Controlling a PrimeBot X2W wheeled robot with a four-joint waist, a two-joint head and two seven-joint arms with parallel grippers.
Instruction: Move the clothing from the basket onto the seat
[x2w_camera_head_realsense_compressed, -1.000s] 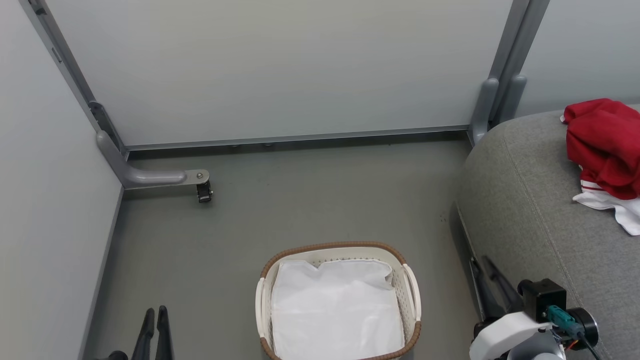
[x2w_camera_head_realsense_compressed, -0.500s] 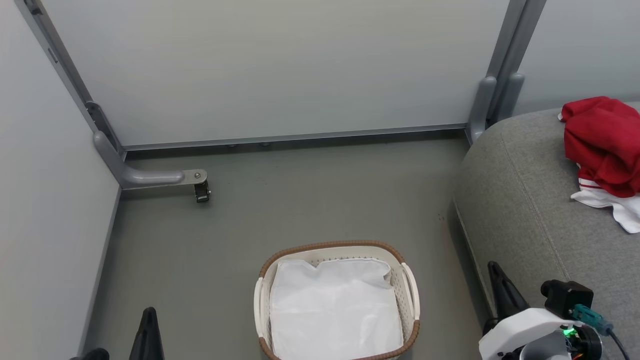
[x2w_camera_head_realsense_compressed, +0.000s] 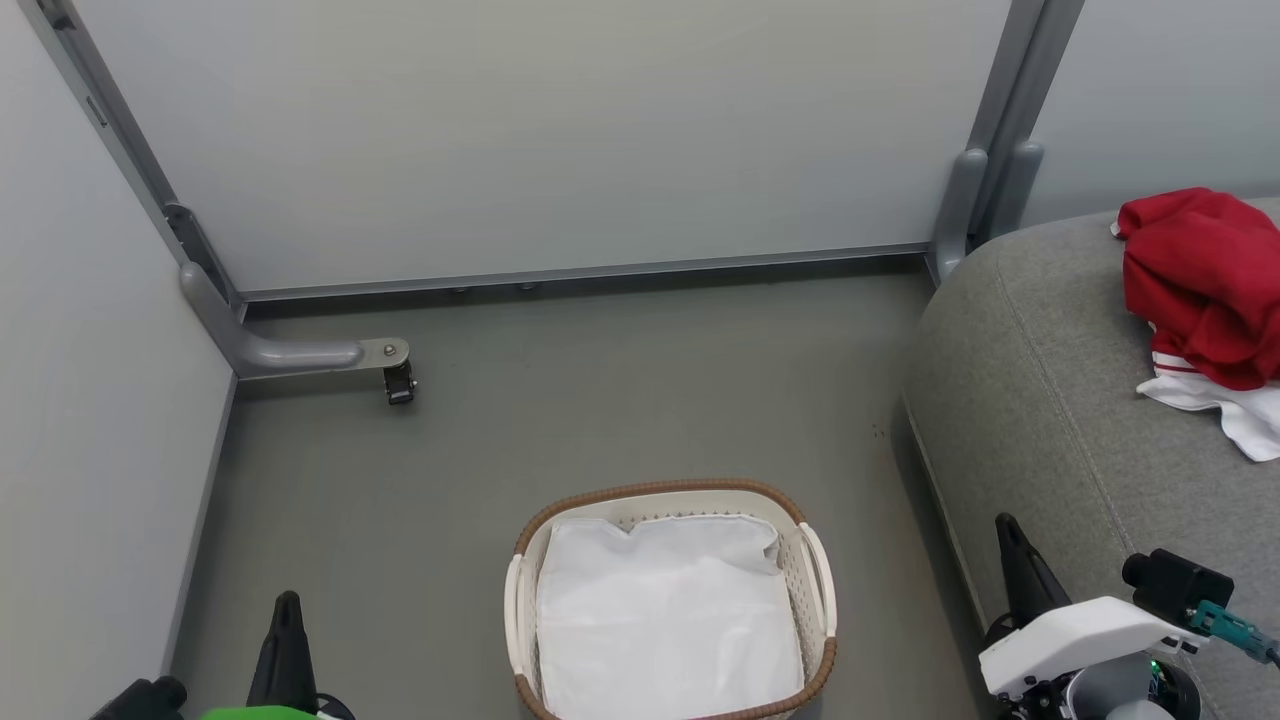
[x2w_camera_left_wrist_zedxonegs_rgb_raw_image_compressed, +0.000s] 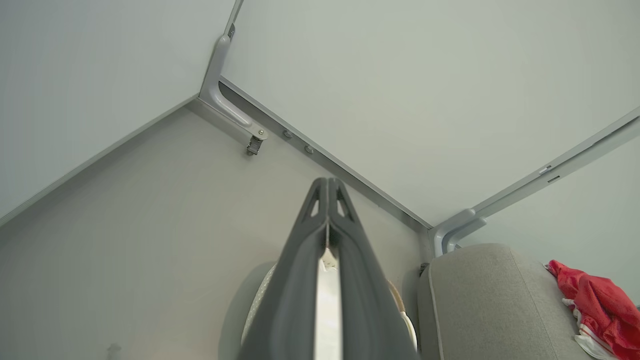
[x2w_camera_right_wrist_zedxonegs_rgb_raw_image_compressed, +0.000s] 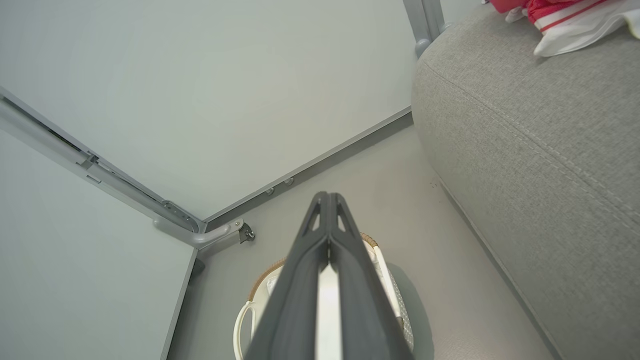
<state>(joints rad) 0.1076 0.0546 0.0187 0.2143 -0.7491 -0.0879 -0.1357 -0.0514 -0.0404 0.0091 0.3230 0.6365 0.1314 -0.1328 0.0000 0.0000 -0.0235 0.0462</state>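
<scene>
Now the clothing (x2w_camera_head_realsense_compressed: 1195, 275) lies heaped on the seat (x2w_camera_head_realsense_compressed: 1040, 420), well apart from the basket (x2w_camera_head_realsense_compressed: 655, 489), which stands on the floor (x2w_camera_head_realsense_compressed: 600, 380) with its white liner (x2w_camera_head_realsense_compressed: 670, 620) inside. The left gripper (x2w_camera_left_wrist_zedxonegs_rgb_raw_image_compressed: 327, 184) and the right gripper (x2w_camera_right_wrist_zedxonegs_rgb_raw_image_compressed: 327, 196) each have their fingertips pressed together.

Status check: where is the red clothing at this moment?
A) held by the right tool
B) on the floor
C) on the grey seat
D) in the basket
C: the clothing lies on the seat, and the basket holds a white liner with no red fabric.
</scene>
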